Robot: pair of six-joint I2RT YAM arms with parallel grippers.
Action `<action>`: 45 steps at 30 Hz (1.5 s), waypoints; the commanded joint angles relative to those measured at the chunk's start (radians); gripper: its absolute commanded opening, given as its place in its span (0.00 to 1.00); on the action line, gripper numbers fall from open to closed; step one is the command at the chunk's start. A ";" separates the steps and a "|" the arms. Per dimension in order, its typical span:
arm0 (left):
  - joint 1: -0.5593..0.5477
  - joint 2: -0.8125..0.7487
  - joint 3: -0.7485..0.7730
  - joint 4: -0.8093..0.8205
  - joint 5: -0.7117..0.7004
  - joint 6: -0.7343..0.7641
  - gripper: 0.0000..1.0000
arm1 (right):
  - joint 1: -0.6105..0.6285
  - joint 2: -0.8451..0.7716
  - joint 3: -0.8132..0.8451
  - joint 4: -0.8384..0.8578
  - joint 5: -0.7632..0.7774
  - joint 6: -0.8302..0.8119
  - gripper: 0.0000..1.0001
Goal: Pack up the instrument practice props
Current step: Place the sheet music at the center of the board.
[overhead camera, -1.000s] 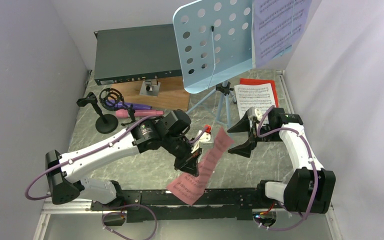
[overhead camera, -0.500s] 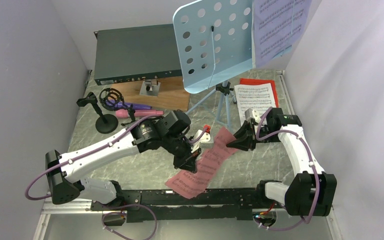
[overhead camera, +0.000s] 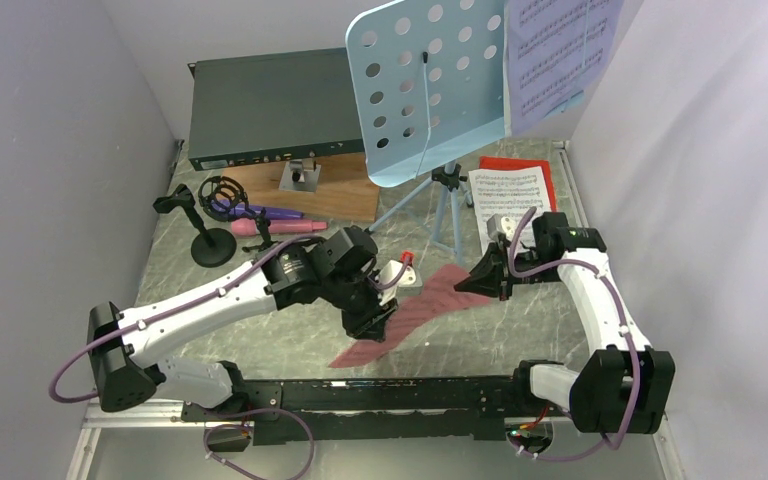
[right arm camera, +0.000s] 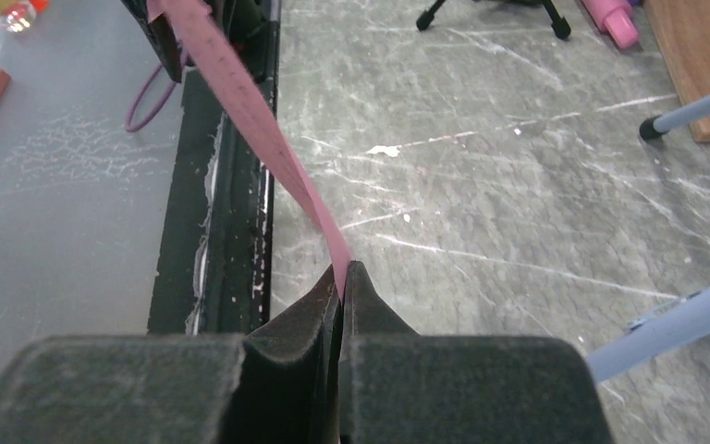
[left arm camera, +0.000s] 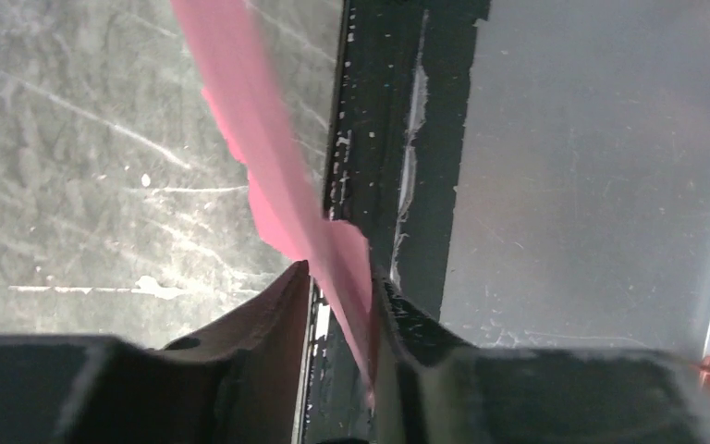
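Over walled-in marbled tabletop: right claw tight on pink sheet, left claw ajar.

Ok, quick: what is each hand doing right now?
Left hand: slightly open around the pink music sheet.
Right hand: shut on the pink music sheet.
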 commanded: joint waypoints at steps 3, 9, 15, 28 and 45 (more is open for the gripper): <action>0.010 -0.081 -0.042 0.054 -0.219 0.008 0.59 | 0.000 -0.047 0.097 0.053 0.168 0.112 0.00; 0.012 -0.221 -0.153 0.135 -0.417 0.039 0.91 | -0.030 -0.129 0.133 0.104 0.366 0.234 0.00; 0.014 -0.397 -0.295 0.250 -0.561 0.043 0.99 | -0.126 -0.127 0.258 -0.001 0.617 0.218 0.00; 0.015 -0.444 -0.343 0.228 -0.584 0.029 0.99 | -0.296 -0.044 0.462 0.157 0.888 0.293 0.00; 0.020 -0.457 -0.348 0.226 -0.571 0.030 0.99 | -0.261 -0.016 0.299 0.715 1.038 0.302 0.00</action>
